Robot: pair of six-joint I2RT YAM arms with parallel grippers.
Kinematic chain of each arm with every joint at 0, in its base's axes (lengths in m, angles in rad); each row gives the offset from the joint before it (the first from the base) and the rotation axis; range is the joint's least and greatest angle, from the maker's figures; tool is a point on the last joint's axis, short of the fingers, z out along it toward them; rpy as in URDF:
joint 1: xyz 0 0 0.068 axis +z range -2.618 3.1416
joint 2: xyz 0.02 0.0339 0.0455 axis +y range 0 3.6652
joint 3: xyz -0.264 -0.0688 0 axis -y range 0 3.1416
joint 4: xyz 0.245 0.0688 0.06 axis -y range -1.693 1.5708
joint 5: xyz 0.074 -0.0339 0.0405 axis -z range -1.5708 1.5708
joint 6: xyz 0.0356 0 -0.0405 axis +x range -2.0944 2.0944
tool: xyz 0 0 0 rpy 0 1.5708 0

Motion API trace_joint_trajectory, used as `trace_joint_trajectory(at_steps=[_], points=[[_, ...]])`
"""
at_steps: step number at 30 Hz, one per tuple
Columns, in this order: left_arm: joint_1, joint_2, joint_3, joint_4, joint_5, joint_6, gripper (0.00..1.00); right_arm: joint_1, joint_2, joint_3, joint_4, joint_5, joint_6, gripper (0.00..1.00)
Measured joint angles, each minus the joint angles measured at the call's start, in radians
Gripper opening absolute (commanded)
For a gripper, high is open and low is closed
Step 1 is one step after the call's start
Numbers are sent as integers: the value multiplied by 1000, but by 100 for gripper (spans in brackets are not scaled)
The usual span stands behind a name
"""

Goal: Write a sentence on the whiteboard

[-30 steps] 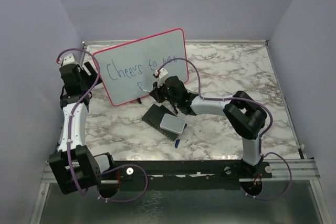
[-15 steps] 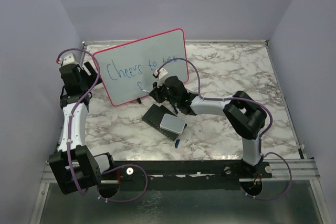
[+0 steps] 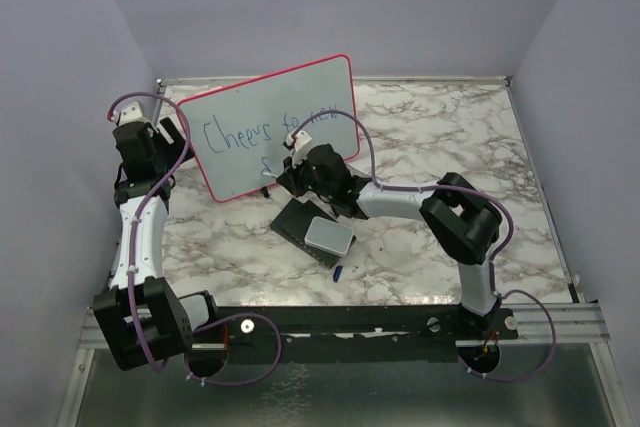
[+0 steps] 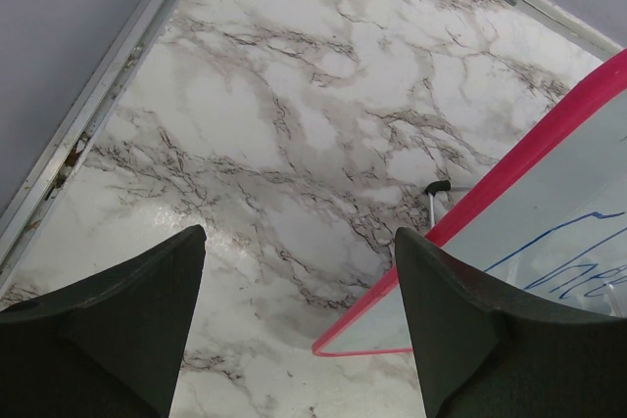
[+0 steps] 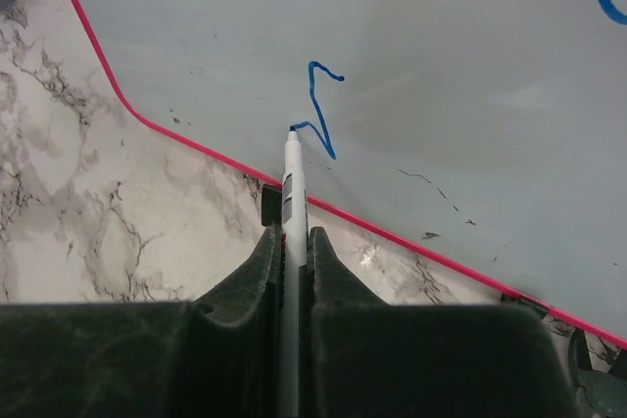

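Hemmed on three sides by plain lilac walls (image 3: 330, 7); grey-veined white marble desk (image 3: 450, 137), metal strip (image 3: 430, 78) along far edge.

Top view: sentence (image 3: 235, 135) only partly readable. Right arm (image 3: 322, 162) and its cable lie over part of line one; last word too faint to read. The mark below is partly covered at the arm's tip. The arm also overlaps the far edge of the dark block (image 3: 295, 219). Small blue item (image 3: 340, 270): too small to identify

Left wrist view: board (image 4: 558, 212) cut by right edge, strokes run off frame. Left gripper (image 4: 299, 237) fingers clipped at bottom

Right wrist view: marker (image 5: 291, 178) barrel visible in right gripper (image 5: 291, 232). Board cut at top and right, two strokes clipped. Foot (image 5: 270, 205) half hidden behind the fingers
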Motion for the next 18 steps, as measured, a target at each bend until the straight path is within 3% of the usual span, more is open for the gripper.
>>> trace_joint_trajectory(at_steps=[7, 18], points=[[0, 0, 0, 0, 0, 0, 80, 4, -3, -6, 2, 1, -1, 1], [0, -2, 0, 0, 0, 0, 80, 3, -148, -105, 20, 80, -8, 1]])
